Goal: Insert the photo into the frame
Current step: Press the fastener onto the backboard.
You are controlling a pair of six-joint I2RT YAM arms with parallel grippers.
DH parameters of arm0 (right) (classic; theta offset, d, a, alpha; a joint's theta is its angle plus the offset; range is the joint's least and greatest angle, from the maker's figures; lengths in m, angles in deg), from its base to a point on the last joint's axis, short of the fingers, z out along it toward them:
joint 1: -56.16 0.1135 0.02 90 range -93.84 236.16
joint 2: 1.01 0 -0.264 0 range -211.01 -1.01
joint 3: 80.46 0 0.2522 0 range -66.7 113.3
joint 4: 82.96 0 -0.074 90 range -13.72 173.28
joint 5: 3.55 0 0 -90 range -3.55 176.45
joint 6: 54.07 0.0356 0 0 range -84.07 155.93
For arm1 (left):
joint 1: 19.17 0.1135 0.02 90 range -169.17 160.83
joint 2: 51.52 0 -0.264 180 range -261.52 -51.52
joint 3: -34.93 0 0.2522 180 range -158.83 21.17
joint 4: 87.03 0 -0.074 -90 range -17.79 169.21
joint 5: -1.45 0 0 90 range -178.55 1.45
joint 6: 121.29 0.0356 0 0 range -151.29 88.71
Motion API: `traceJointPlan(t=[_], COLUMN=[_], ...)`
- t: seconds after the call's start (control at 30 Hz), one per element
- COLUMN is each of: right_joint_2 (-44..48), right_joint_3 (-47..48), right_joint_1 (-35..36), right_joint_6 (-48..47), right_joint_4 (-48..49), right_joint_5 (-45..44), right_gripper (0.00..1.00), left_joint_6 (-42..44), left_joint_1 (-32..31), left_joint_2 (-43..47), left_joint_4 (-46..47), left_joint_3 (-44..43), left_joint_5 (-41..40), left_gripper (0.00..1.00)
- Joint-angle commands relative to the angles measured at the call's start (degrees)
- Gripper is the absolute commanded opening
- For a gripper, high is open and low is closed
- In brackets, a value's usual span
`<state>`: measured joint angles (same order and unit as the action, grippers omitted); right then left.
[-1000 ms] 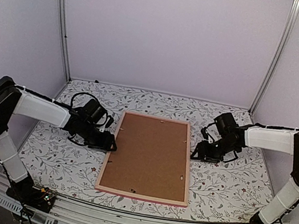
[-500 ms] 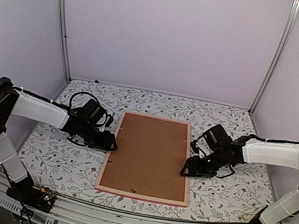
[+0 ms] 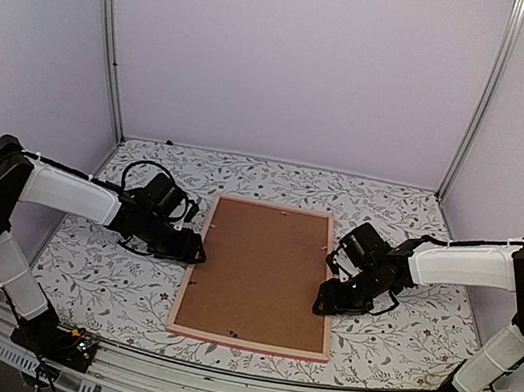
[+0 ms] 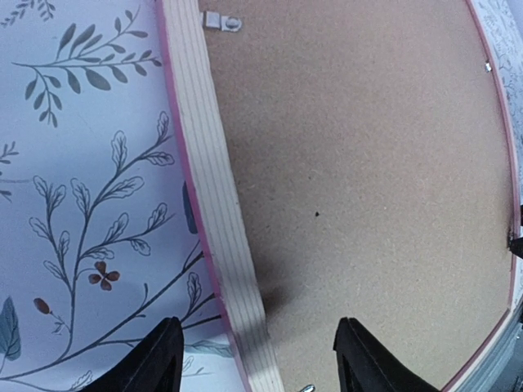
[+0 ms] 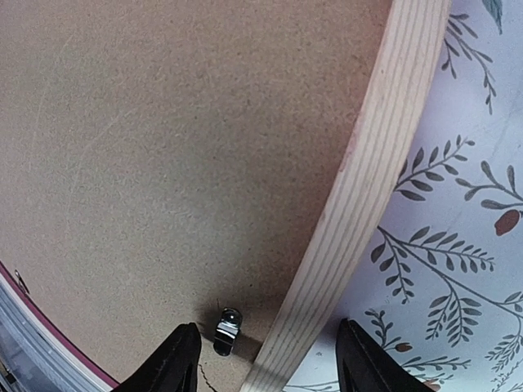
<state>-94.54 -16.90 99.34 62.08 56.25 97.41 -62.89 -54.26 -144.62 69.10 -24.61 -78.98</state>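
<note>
The pink frame (image 3: 184,289) lies face down in the middle of the table, its brown backing board (image 3: 259,272) up. The photo is not in view. My left gripper (image 3: 196,251) is open and straddles the left rail; in the left wrist view (image 4: 257,335) one finger is over the cloth and one over the board (image 4: 359,163), the rail (image 4: 208,180) between them. My right gripper (image 3: 324,304) is open and straddles the right rail (image 5: 384,139). A small metal clip (image 5: 226,329) on the board sits just inside its jaws.
The table is covered with a floral cloth (image 3: 400,332). Another metal clip (image 4: 222,21) shows at the board's far edge. Grey walls and metal posts (image 3: 107,37) close the back and sides.
My right gripper has moved toward me and leftward along the frame's right rail, ending over the clip. My left arm has not moved.
</note>
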Motion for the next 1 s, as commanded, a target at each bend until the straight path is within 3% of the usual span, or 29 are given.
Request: traceJointPlan(t=[0.0,0.37,0.97], right_joint_2=[-1.44,-1.34,-1.62], right_joint_3=[1.26,-1.05,-6.11], right_joint_1=[0.84,0.94,0.94], right_joint_6=[0.51,-0.85,-7.00], right_joint_4=[-0.63,-0.36,5.15], right_joint_5=[-1.86,-5.51,-6.85], right_gripper=[0.58,0.44,0.31], left_joint_6=[0.22,0.29,0.24], left_joint_1=[-0.52,-0.58,-0.53], left_joint_2=[1.47,1.73,1.96], left_joint_4=[1.25,1.30,1.44], left_joint_3=[0.79,1.19,2.18], left_joint_5=[-0.67,-0.75,-1.14], left_gripper=[0.67,0.67,0.67])
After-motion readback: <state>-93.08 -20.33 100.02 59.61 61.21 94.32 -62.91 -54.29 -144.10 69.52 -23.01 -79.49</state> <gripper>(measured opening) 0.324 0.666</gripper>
